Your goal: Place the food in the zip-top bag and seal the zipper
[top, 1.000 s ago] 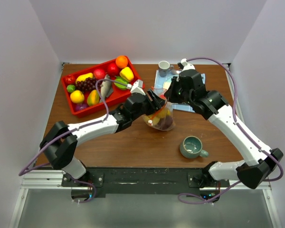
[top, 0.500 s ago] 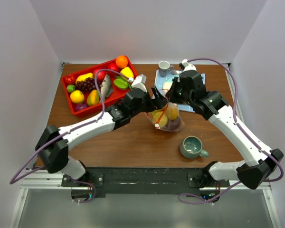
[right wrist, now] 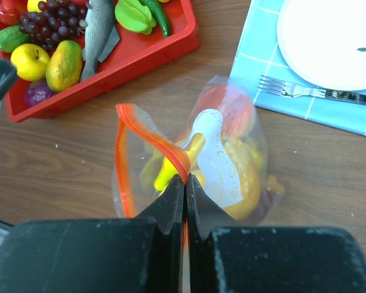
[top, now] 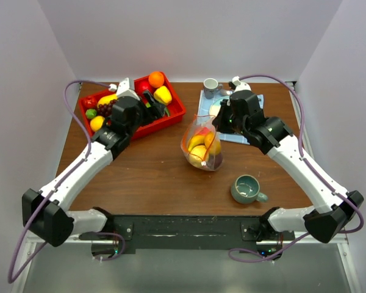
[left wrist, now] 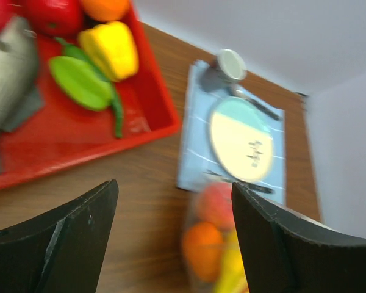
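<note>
The zip-top bag (top: 201,145) stands on the table, its mouth open, holding a banana, orange and red pieces of food (right wrist: 232,159). My right gripper (right wrist: 185,178) is shut on the orange-red zipper strip (right wrist: 152,137) and holds the bag's top edge up; it also shows in the top view (top: 222,120). My left gripper (top: 155,107) is open and empty above the right part of the red tray (top: 177,113). In the left wrist view its gripper (left wrist: 174,186) frames the blurred bag (left wrist: 216,244). More food lies in the tray: grapes (right wrist: 55,24), lemon (right wrist: 30,61), yellow pepper (left wrist: 113,49). I cannot make out the slider.
A blue placemat (top: 241,139) with a white plate (right wrist: 329,36), a fork (right wrist: 299,91) and a white cup (top: 211,85) lies behind the bag. A green mug (top: 247,189) stands at the near right. A toy fish (right wrist: 97,30) lies in the tray.
My left gripper has let go of the bag and swung back left to above the tray. The bag stays held by my right gripper and has settled more upright.
</note>
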Motion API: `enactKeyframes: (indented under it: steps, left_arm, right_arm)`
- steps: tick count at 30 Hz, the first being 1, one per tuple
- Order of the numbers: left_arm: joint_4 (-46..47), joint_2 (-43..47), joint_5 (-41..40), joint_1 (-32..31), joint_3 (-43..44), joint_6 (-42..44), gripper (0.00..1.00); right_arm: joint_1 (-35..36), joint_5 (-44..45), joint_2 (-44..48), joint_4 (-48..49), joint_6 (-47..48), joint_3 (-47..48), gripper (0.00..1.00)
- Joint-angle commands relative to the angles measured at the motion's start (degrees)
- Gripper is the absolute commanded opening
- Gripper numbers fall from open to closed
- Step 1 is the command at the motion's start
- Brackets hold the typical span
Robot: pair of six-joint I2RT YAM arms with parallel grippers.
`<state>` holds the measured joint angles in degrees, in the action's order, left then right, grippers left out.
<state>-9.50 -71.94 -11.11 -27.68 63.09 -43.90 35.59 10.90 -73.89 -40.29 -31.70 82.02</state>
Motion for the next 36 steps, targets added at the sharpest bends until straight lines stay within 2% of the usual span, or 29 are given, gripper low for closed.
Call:
enactKeyframes:
  steps: [1,4,8,14,20,31,36]
  left_arm:
    - [-1.58,-5.39,-1.91,7.53,1.42,7.68,0.79]
    - [-2.36,-14.17,-0.48,11.24,6.85,7.86,0.75]
    - [-1.67,-26.28,-3.65,11.77,15.55,5.68,0.71]
    - [-4.82,-41.06,-7.08,11.77,27.51,-0.11,0.72]
    - [-4.38,-48.01,-7.34,11.86,31.12,-5.66,0.72]
    - [-0.88,-53.91,-4.80,11.95,31.83,-9.09,0.72]
    - [2.02,-54.27,-3.13,12.21,31.22,-9.28,0.66]
  right_arm:
    - [0.00,-0.09,-0.73,3.03,2.00,0.60,0.00]
    - [0.00,-0.70,-1.70,3.20,2.52,0.77,0.00]
    - [0.00,-1.14,-2.49,3.03,3.31,0.69,0.00]
    - [0.00,-1.14,-3.02,2.50,3.93,1.21,0.00]
    - [0.00,-1.40,-4.07,1.18,5.07,2.44,0.00]
    - [0.09,-2.72,-5.21,2.41,4.46,2.18,0.00]
    - [0.00,-2.90,-4.95,2.24,4.37,2.27,0.00]
